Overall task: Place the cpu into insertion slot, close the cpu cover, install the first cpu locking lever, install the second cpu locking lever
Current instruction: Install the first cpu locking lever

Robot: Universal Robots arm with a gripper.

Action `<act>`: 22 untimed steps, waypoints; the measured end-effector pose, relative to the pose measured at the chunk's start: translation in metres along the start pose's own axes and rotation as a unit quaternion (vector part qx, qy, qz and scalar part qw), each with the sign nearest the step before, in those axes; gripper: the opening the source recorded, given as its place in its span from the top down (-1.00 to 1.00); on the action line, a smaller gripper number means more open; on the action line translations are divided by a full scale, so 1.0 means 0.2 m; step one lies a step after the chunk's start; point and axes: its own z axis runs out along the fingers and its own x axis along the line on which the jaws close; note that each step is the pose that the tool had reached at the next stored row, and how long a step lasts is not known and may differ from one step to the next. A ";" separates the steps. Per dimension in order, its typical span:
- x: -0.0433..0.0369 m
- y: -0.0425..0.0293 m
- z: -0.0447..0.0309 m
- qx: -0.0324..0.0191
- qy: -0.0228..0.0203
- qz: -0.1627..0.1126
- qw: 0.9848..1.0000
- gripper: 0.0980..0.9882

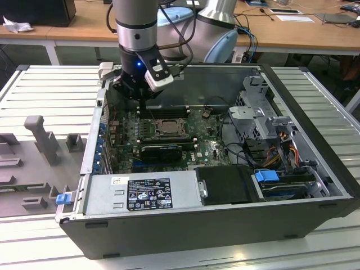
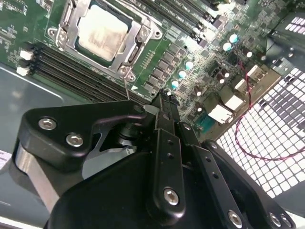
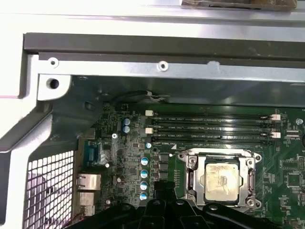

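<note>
Closest is the gripper, its claw pinched narrow and, as far as I see, empty. It hangs over the green board near the computer case corner by the perforated wall. Just beyond its tip, a thin locking lever reaches out from the socket's corner, seemingly unhooked. Farther on, the cpu sits in the insertion slot with the cpu cover lying down on it. I judge the lever step is in hand: press only the lever's end, slowly, never the chip.
</note>
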 end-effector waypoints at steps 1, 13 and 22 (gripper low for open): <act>0.003 0.004 0.002 -0.001 0.000 0.000 1.000 0.98; -0.025 0.125 0.052 -0.009 0.000 -0.002 1.000 0.98; -0.142 0.123 0.054 -0.009 0.000 -0.001 1.000 0.98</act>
